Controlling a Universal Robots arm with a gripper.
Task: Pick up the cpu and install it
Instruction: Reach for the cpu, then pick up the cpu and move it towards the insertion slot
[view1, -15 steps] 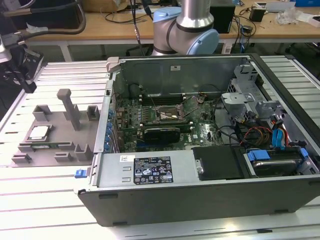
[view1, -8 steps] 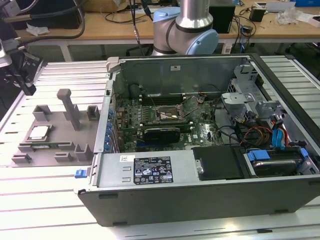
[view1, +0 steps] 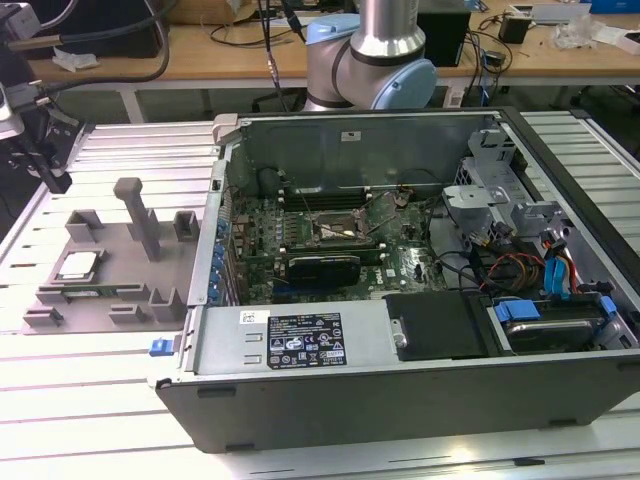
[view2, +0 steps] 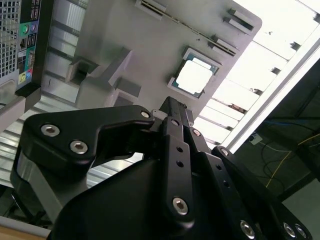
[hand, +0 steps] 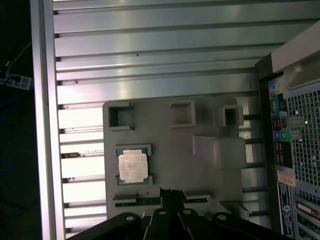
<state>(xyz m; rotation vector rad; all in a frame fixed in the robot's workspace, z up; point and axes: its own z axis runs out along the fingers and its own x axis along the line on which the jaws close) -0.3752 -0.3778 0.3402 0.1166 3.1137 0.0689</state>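
The cpu (view1: 78, 265) is a small silver square lying flat in a recess of the grey fixture tray (view1: 110, 250), at the exterior view's left beside the open computer case. Both wrist views show it too, cpu (view2: 195, 79) and cpu (hand: 132, 166), still seated in its pocket. My black gripper (view1: 58, 180) hovers above the tray's far left side, apart from the chip. Its fingertips meet with nothing between them, gripper (view2: 172, 104) and gripper (hand: 170, 191). Inside the case, the dark socket frame (view1: 335, 232) sits on the green motherboard.
The open computer case (view1: 400, 300) lies on the slatted metal table (view1: 80, 400). A tall grey post (view1: 140, 215) and several small blocks rise from the tray near the chip. A thin memory stick (hand: 150, 204) lies in a tray slot. A cluttered bench stands behind.
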